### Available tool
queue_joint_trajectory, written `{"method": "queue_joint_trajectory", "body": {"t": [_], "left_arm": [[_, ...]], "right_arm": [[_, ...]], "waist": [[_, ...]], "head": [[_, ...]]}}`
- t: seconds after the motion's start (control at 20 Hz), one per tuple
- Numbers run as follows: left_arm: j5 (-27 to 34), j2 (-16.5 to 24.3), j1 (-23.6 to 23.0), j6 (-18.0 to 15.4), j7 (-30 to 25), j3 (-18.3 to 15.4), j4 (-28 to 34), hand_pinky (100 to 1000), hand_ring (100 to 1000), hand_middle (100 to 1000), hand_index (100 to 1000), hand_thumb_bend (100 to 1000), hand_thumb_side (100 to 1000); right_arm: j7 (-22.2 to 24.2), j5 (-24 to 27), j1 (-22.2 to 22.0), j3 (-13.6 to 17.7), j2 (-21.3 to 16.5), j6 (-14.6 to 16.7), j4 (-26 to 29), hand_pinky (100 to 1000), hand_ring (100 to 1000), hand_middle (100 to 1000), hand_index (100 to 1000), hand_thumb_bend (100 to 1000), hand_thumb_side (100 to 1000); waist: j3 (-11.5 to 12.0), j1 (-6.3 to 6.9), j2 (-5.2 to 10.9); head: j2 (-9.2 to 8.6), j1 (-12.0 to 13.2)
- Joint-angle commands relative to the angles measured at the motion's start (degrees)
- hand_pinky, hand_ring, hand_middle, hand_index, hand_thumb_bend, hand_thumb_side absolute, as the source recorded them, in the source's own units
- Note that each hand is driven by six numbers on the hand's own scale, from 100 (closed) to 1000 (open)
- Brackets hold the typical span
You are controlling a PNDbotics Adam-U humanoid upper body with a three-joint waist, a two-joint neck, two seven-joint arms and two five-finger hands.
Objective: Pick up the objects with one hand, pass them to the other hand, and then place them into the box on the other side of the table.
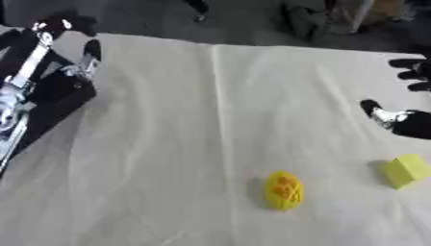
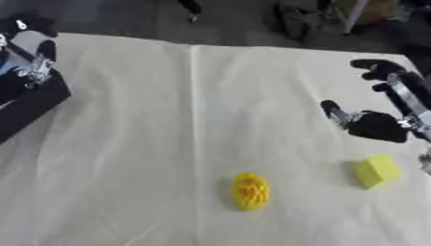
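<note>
Near right edge: right robot hand open | cube beside | egg apart

Oval object lies left of block.

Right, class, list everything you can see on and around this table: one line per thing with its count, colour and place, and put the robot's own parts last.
Table cloth: one, cream, creased, covers the whole table.
Oval object: one, yellow with orange marks, near the front edge, centre-right.
Block: one, pale yellow, front right, apart from the oval object.
Box: one, dark, at the table's left edge, only partly in view.
Clutter beyond the far edge: dark floor with indistinct items, too blurred to name.
Left hand: one, black with silver, over the box at upper left, fingers straight, holding nothing.
Right hand: one, black with silver, open above the table at right, behind the block.
</note>
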State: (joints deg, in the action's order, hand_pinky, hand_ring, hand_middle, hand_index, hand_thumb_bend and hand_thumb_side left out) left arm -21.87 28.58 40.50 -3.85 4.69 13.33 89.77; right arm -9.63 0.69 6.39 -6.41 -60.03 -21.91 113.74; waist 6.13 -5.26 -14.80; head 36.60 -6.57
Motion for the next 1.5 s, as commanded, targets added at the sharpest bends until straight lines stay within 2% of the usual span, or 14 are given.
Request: {"method": "queue_joint_trajectory", "body": {"t": [0.05, 0.25, 0.4, 0.45, 0.5, 0.6, 0.75, 1.05, 1.25, 1.45, 1.5], "left_arm": [[3.0, 1.5, -0.9, 2.6, 1.3, 0.7, 5.5, 966, 1000, 671, 849, 100, 787], [6.7, 3.0, -2.5, 6.4, 0.2, 1.0, 11.6, 966, 1000, 669, 847, 100, 786], [9.7, 4.0, -3.5, 9.3, -0.6, 0.9, 16.3, 966, 1000, 669, 847, 100, 786], [10.6, 4.3, -3.8, 10.2, -0.8, 0.8, 17.7, 966, 1000, 669, 847, 100, 786], [11.5, 4.6, -4.0, 11.2, -0.7, 0.6, 19.0, 965, 1000, 660, 843, 100, 781], [13.4, 5.1, -4.7, 13.0, -0.1, 0.3, 21.7, 964, 1000, 662, 843, 100, 776], [16.0, 4.9, -4.9, 15.4, 0.8, 0.3, 24.4, 964, 1000, 661, 840, 100, 773], [21.9, 4.1, -4.8, 16.3, 1.0, 0.1, 24.8, 966, 1000, 655, 835, 100, 776], [25.8, 4.5, -4.9, 16.5, 0.9, -0.3, 24.8, 967, 1000, 650, 835, 100, 781], [29.3, 5.2, -4.9, 16.6, 0.8, -0.6, 24.8, 967, 1000, 647, 833, 100, 782], [30.1, 5.3, -4.9, 16.6, 0.7, -0.7, 24.8, 967, 1000, 646, 832, 100, 781]], "right_arm": [[2.8, -0.4, -2.5, 3.3, -5.2, -2.0, 0.9, 876, 907, 901, 922, 463, 408], [6.6, -1.6, -7.1, 5.4, -7.5, -5.8, 0.9, 888, 910, 896, 923, 483, 435], [9.5, -2.6, -6.8, 6.1, -7.7, -8.7, 0.9, 888, 910, 896, 923, 483, 435], [10.4, -2.9, -6.4, 6.3, -7.8, -9.4, 0.9, 888, 910, 896, 923, 483, 435], [11.4, -2.9, -6.5, 6.0, -8.1, -10.1, 0.8, 894, 911, 889, 921, 500, 488], [13.2, -2.5, -8.5, 4.8, -8.4, -11.8, 0.7, 900, 911, 886, 922, 506, 502], [15.3, -3.3, -12.1, 5.7, -8.1, -14.4, 0.8, 900, 912, 887, 927, 493, 522], [17.9, -3.6, -13.1, 5.7, -7.2, -20.2, 0.9, 907, 914, 884, 930, 530, 517], [18.7, -3.4, -12.9, 5.3, -6.5, -23.8, 0.9, 903, 912, 883, 929, 520, 523], [16.8, -1.6, -11.6, 6.1, -5.5, -25.6, 0.9, 876, 898, 877, 922, 465, 537], [16.1, -1.0, -11.3, 6.2, -5.5, -25.8, 0.9, 874, 897, 877, 921, 420, 546]], "waist": [[-0.4, -0.07, 0.79], [-0.6, -0.28, 0.82], [-0.5, -0.28, 0.85], [-0.5, -0.28, 0.86], [-0.8, -0.45, 0.73], [-1.2, -0.67, 0.63], [-0.8, -0.80, 0.58], [-0.2, -0.78, 0.21], [0.1, -0.54, -0.08], [0.1, -0.08, -0.46], [0.1, -0.02, -0.53]], "head": [[-0.67, -0.8], [-0.57, -1.7], [-0.53, -1.9], [-0.52, -1.9], [-0.55, -1.9], [-0.40, -2.2], [-0.16, -3.1], [-0.33, -4.1], [-0.32, -4.3], [-0.20, -4.5], [-0.18, -4.5]]}}
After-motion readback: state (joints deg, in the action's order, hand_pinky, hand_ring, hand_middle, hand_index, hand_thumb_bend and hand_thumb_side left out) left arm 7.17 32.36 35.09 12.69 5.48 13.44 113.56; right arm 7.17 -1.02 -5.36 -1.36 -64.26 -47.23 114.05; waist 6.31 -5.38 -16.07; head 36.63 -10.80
